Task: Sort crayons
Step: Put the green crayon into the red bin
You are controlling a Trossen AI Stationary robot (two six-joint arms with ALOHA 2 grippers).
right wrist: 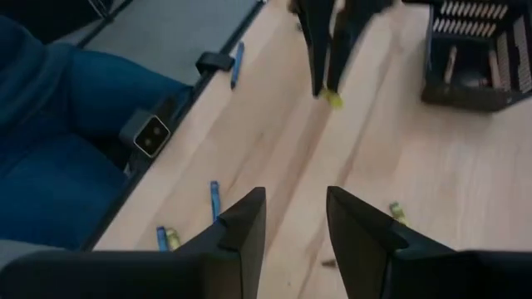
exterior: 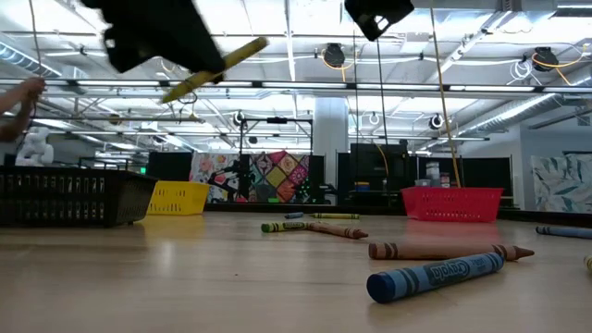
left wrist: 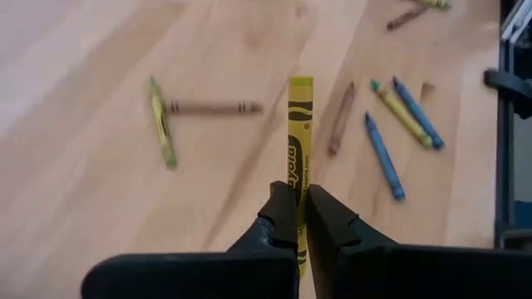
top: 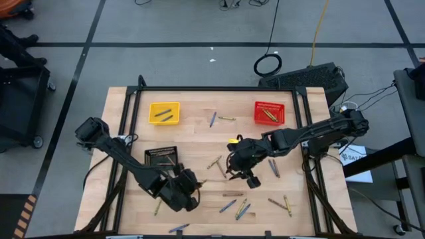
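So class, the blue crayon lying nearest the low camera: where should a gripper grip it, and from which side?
Grip the blue crayon at mid-length, across its paper wrapper, coming straight down from above. It lies flat on the table, apart from the brown crayon behind it, so one finger fits on each long side. Its round body could roll, so closing squarely across it seems safest.

Both arms are dark and jointed, each gripper (left wrist: 300, 218) with black tapered fingers (right wrist: 241, 228), seemingly matte.
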